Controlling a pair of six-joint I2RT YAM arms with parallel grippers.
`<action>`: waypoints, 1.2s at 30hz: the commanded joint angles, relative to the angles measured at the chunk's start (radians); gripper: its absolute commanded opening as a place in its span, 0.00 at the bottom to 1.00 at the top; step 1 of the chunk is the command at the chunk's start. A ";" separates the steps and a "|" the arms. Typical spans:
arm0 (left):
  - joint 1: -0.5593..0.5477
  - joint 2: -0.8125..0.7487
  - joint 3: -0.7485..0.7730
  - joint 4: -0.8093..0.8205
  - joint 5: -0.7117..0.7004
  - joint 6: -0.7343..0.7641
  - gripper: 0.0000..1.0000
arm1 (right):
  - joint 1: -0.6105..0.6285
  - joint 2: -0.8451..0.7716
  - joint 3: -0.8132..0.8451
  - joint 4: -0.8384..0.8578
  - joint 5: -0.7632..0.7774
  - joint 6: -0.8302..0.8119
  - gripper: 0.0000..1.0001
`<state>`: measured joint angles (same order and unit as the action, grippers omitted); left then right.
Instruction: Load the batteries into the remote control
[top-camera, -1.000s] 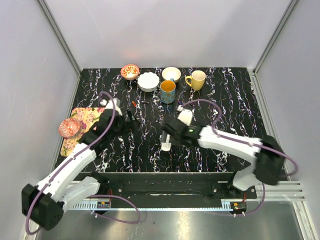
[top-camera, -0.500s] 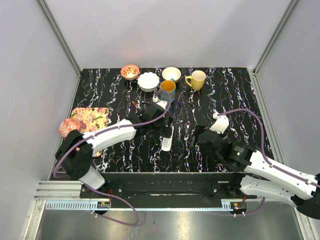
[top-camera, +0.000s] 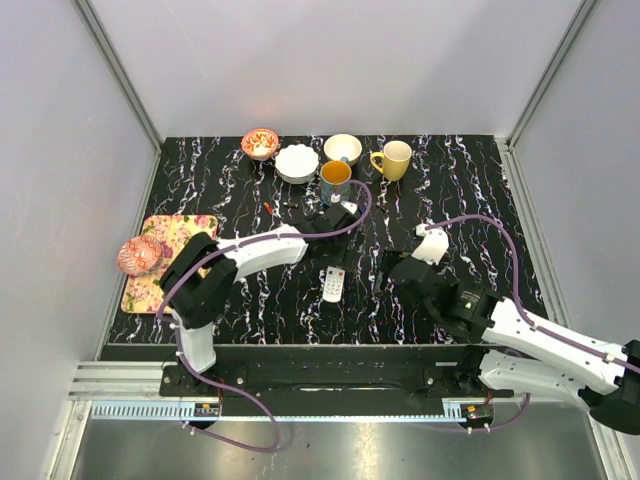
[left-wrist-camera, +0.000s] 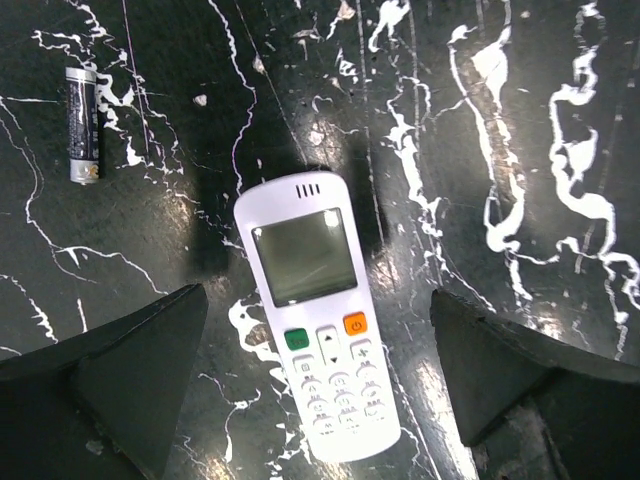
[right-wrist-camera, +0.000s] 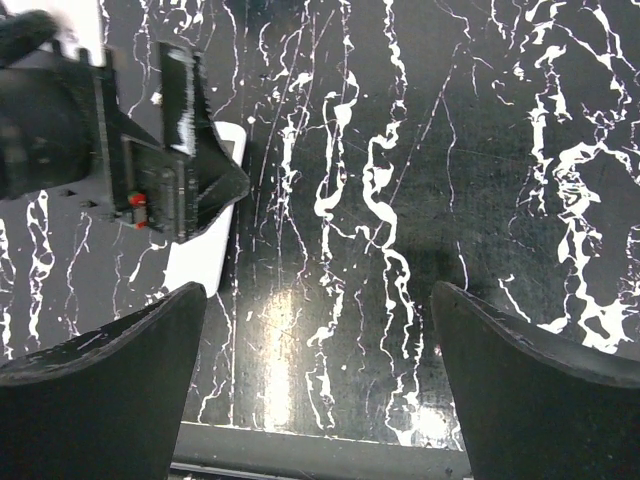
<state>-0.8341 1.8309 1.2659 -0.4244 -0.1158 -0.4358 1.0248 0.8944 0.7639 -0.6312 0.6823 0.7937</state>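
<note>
My left claw (left-wrist-camera: 315, 300) gapes above the remote control (left-wrist-camera: 318, 320), which lies buttons-up on the table (left-wrist-camera: 520, 120), underside hidden. One battery (left-wrist-camera: 82, 122) nearby. My right claw (right-wrist-camera: 318, 292) gapes empty; from there my left claw half-covers the remote.

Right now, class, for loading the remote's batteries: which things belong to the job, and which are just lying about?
For the job: remote control; battery.
Lying about: red bowl; white bowl; cream bowl; yellow mug; blue mug; floral mat.
</note>
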 joint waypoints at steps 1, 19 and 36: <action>0.000 0.054 0.056 -0.014 -0.061 0.023 0.99 | 0.000 -0.029 0.000 0.039 -0.007 -0.007 1.00; 0.003 0.142 0.066 0.018 -0.064 0.011 0.64 | 0.000 -0.094 -0.018 0.021 -0.038 0.047 1.00; 0.133 -0.516 -0.353 0.498 0.267 -0.180 0.12 | 0.001 -0.094 0.005 0.216 -0.178 -0.060 1.00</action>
<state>-0.7738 1.5055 1.0348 -0.2104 -0.0719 -0.4808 1.0248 0.8169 0.7479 -0.5854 0.6132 0.7979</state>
